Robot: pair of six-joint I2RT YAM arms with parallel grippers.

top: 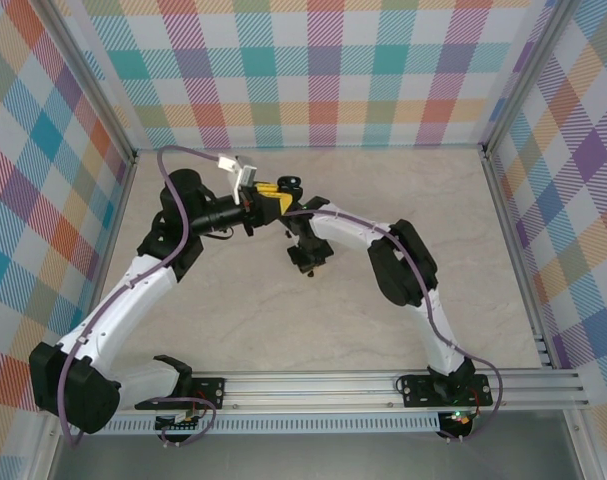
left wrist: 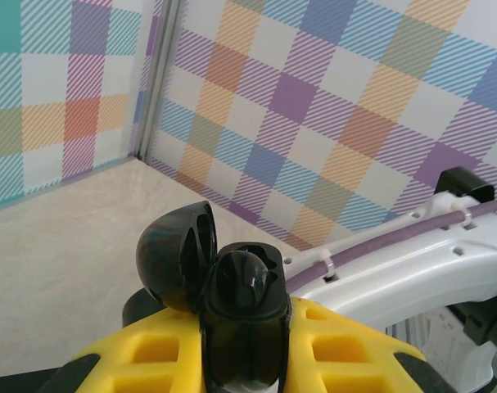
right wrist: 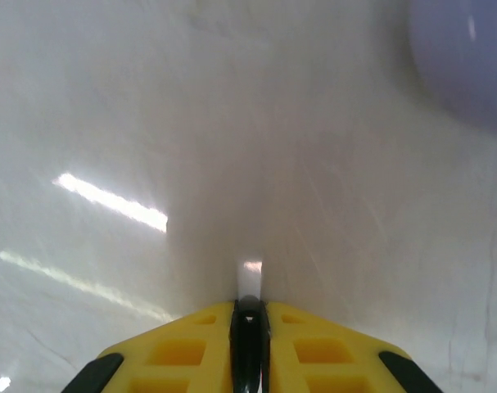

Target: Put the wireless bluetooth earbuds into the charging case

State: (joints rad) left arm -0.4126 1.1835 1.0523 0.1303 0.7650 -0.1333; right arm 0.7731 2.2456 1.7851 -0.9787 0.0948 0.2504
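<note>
Yellow fingers [left wrist: 158, 348] of the left claw [left wrist: 244, 315] sit at the bottom of the left wrist view, clamped on the black charging case [left wrist: 241, 286]. Its lid [left wrist: 176, 254] hangs open to the left. Something rounded and glossy black sits in the case's top; whether that is an earbud I cannot tell. From above, case and claw sit just above the frame's middle, raised over the tabletop [top: 403, 190]. Just below and to the right, the right claw [top: 308, 262] points down. Its fingers are pressed together on a thin glossy black piece [right wrist: 248, 336], too small to name. A blurred lilac round thing [right wrist: 469, 57] lies at the upper right of the right wrist view.
</note>
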